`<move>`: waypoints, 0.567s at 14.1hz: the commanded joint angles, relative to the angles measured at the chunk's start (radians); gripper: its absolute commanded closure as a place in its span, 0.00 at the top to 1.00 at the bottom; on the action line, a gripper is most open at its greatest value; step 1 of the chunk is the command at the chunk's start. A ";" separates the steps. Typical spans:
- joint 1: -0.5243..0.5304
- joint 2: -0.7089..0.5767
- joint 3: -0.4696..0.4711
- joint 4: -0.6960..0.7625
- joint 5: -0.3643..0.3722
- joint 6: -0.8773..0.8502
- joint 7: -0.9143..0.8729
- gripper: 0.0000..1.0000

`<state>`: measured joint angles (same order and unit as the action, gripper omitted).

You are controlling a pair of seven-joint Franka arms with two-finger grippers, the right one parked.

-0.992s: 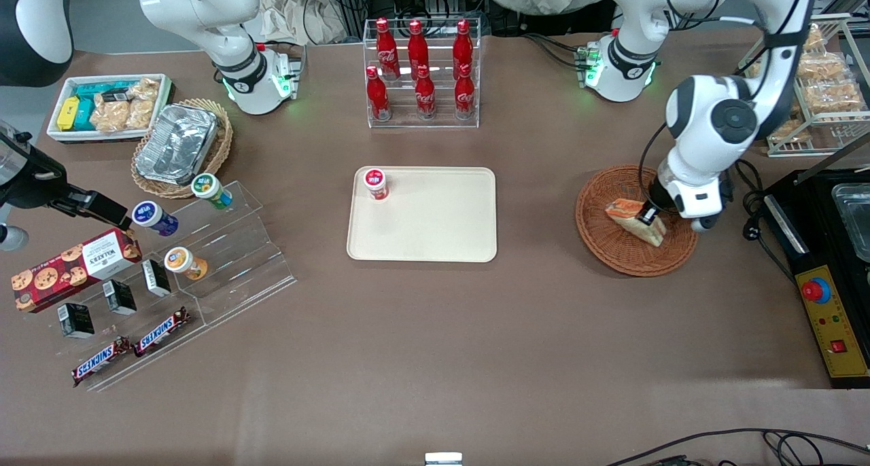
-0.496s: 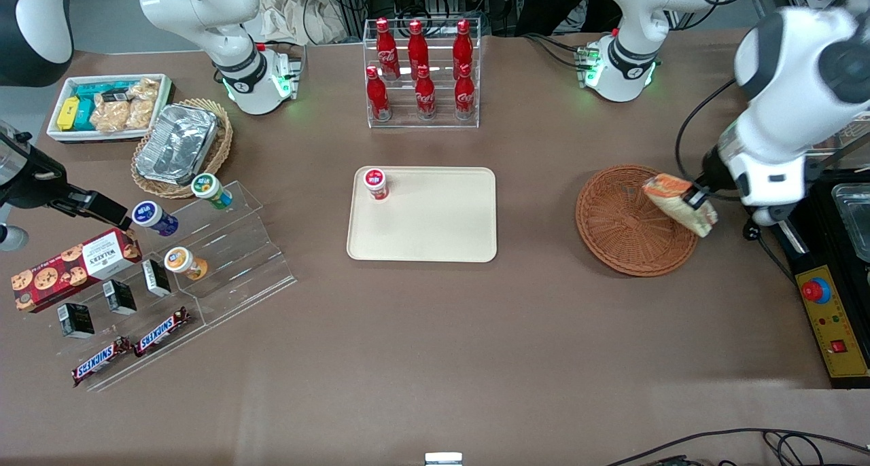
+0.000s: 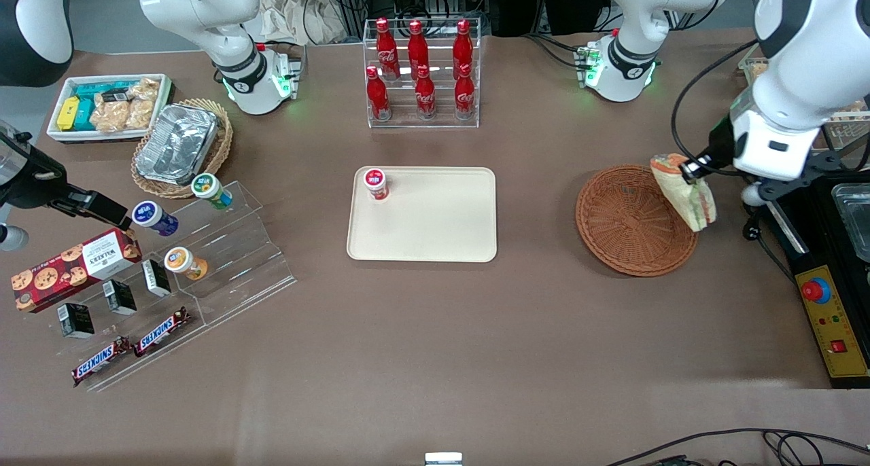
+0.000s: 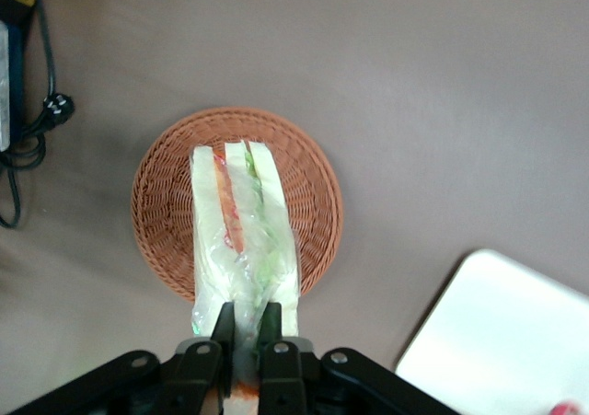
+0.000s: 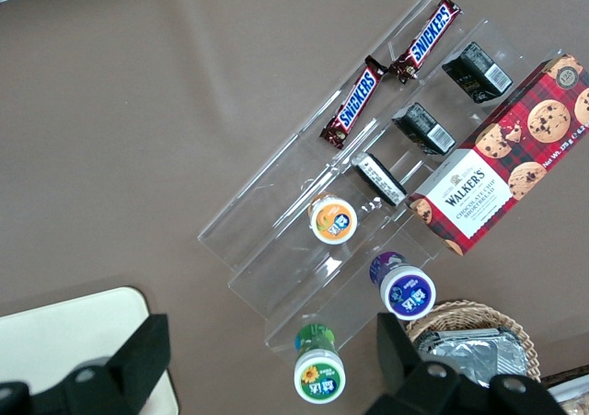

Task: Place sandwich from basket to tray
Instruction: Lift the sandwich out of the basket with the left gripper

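My left gripper is shut on the clear-wrapped sandwich and holds it in the air above the rim of the reddish-brown wicker basket, on the basket's working-arm side. In the left wrist view the black fingers pinch one end of the sandwich, which hangs over the basket. The basket holds nothing else. The cream tray lies at the table's middle, toward the parked arm from the basket; a corner of it shows in the left wrist view.
A red-capped cup stands on the tray's corner farthest from the front camera. A rack of red cola bottles stands farther back. A black machine with cables lies beside the basket. An acrylic snack stand is at the parked arm's end.
The gripper has lifted the sandwich out of the basket and carried it up and toward the working arm's side; over the last half second it rose a little more.
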<state>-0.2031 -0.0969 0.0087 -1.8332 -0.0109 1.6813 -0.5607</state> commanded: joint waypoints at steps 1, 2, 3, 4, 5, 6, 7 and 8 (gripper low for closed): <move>-0.002 -0.006 -0.059 0.006 -0.065 -0.034 0.079 0.00; -0.005 0.003 -0.079 0.005 -0.081 -0.034 0.082 0.00; -0.013 0.020 -0.123 0.006 -0.075 -0.020 0.081 0.00; -0.021 0.043 -0.150 0.006 -0.072 -0.014 0.068 0.00; -0.047 0.068 -0.167 0.008 -0.066 0.016 0.062 0.00; -0.094 0.092 -0.167 0.008 -0.061 0.047 0.044 0.00; -0.114 0.114 -0.167 0.008 -0.064 0.085 0.039 0.00; -0.120 0.140 -0.170 0.012 -0.070 0.107 0.041 0.00</move>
<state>-0.2970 -0.0074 -0.1678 -1.8412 -0.0720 1.7536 -0.5179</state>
